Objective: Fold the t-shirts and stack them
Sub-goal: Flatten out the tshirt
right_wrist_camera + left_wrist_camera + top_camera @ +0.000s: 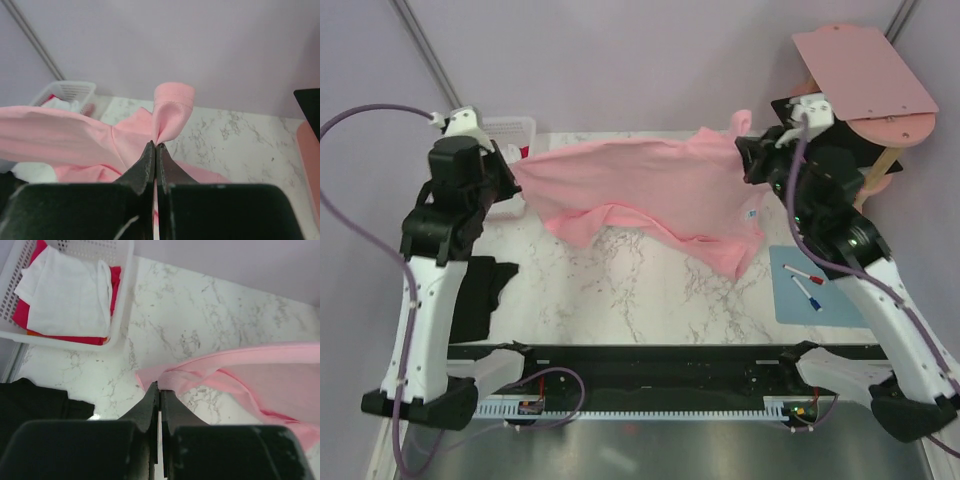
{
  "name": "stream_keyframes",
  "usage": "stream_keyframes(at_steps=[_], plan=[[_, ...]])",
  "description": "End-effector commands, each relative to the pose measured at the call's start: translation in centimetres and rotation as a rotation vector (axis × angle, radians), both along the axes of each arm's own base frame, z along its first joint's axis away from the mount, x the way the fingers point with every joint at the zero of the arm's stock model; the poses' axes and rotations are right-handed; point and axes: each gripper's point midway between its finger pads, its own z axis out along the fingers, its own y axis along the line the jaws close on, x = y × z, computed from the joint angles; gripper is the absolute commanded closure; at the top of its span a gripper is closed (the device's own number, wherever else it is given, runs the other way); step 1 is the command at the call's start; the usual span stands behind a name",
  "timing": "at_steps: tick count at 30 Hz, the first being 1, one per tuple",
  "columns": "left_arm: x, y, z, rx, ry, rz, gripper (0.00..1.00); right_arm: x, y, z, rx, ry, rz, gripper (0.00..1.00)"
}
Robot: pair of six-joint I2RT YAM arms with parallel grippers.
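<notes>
A light pink t-shirt (650, 190) hangs stretched above the marble table between both arms, its lower part drooping toward the tabletop. My left gripper (512, 178) is shut on the shirt's left edge (172, 380), with cloth pinched at the fingertips. On the right, my right gripper (745, 150) is shut on a bunched corner of the pink shirt (172, 107). A black t-shirt (480, 290) lies on the table at the left, beside the left arm, and shows again (35, 402) in the left wrist view. White (70, 295) and red (116, 280) t-shirts lie folded in a basket.
The white basket (510, 130) stands at the back left corner. A light blue mat (815, 290) with two markers (805, 280) lies at the right. Pink shelf boards (865, 75) rise at the back right. A black rail (660, 365) runs along the near edge.
</notes>
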Motion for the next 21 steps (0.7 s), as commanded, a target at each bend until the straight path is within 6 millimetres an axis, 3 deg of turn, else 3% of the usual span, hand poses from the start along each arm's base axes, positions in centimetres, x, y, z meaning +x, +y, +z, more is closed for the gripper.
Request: stream_keyframes(at_steps=[1,3,6,11,13,15,19,21], plan=[[-6.8,-0.9,4.8,-0.016,-0.16,-0.144,0.98,-6.8,-2.6,2.9,0.085,-0.095,0.042,1.0],[-10.3,-0.9,7.1,-0.04,-0.257,-0.178,0.98,-10.8,-4.2,4.7,0.125,-0.163,0.072,1.0],[-14.5,-1.2,9.4,-0.072,-0.347,-0.229,0.98,-15.1,-6.2,6.5,0.169,-0.229,0.091,1.0],[-19.5,-1.4,13.3,-0.106,-0.45,-0.284,0.98,-19.8,-8.4,10.6,0.225,-0.325,0.115,1.0],[-20.3,-1.2,14.8,-0.11,-0.485,-0.282,0.98,-20.3,-8.5,11.5,0.221,-0.338,0.119,1.0],[-20.0,-1.0,14.7,-0.104,-0.468,-0.268,0.98,-19.4,-8.5,11.5,0.213,-0.324,0.092,1.0],[-15.5,-0.3,12.5,-0.067,-0.352,-0.188,0.98,-15.1,-7.6,9.6,0.181,-0.243,0.031,1.0],[-12.2,-0.6,11.2,-0.052,-0.289,-0.172,0.98,-11.9,-6.5,7.9,0.163,-0.188,0.002,1.0]])
